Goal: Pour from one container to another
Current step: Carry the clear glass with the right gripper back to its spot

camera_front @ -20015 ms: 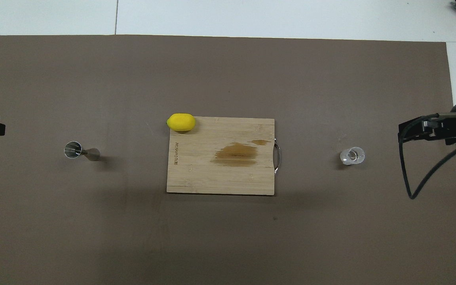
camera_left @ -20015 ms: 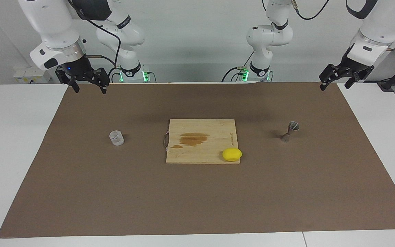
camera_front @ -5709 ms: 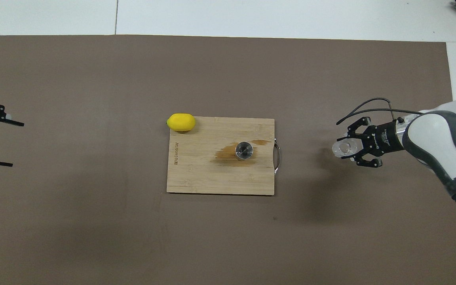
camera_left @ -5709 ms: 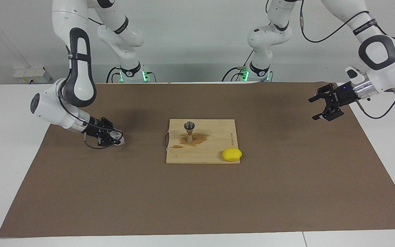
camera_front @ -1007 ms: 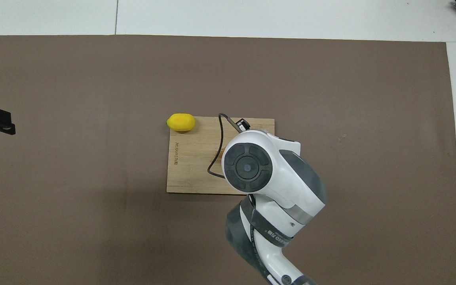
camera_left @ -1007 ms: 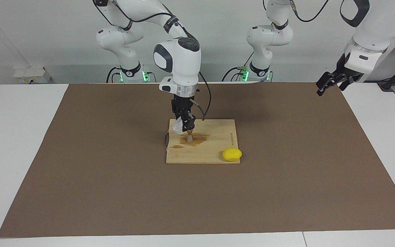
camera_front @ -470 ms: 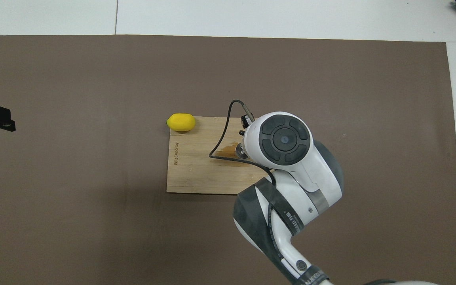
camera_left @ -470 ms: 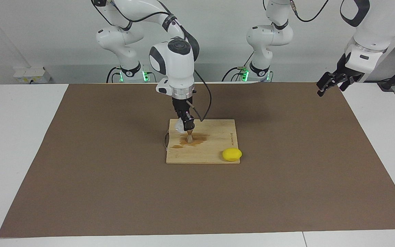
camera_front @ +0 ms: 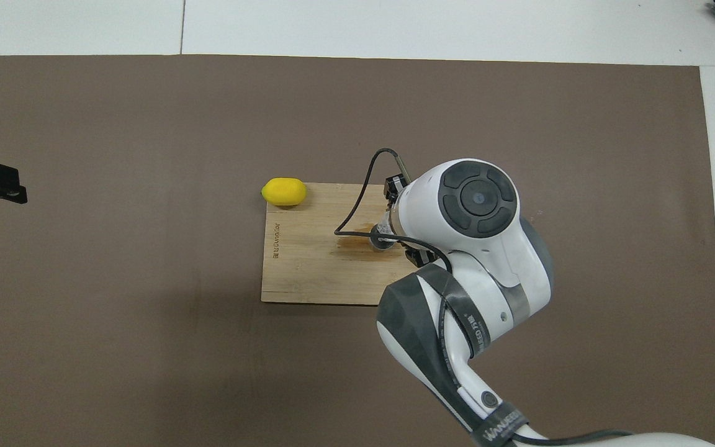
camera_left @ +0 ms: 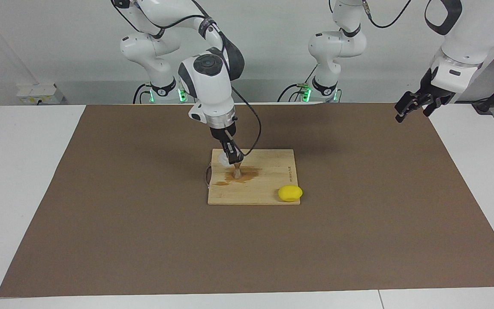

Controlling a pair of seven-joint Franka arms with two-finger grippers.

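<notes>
The grey metal jigger (camera_left: pixel 237 173) stands on a brown wet patch of the wooden cutting board (camera_left: pixel 268 182). My right gripper (camera_left: pixel 230 158) is just over the jigger's mouth, shut on the small clear glass cup (camera_left: pixel 221 160). The cup is tilted against the jigger's top, and the gripper hides the jigger's upper cone. In the overhead view the right arm's wrist covers most of this, leaving only an edge of the jigger (camera_front: pixel 377 239) showing. My left gripper (camera_left: pixel 412 106) waits open and holds nothing, up over the mat's corner at the left arm's end.
A yellow lemon (camera_left: pixel 290 193) lies at the board's corner away from the robots, toward the left arm's end. The board (camera_front: pixel 301 267) has a metal handle on the side facing the right arm's end. A brown mat covers the table.
The right arm's wrist has leaned toward its own end of the table, with the cup staying at the jigger's mouth. The left gripper has barely moved.
</notes>
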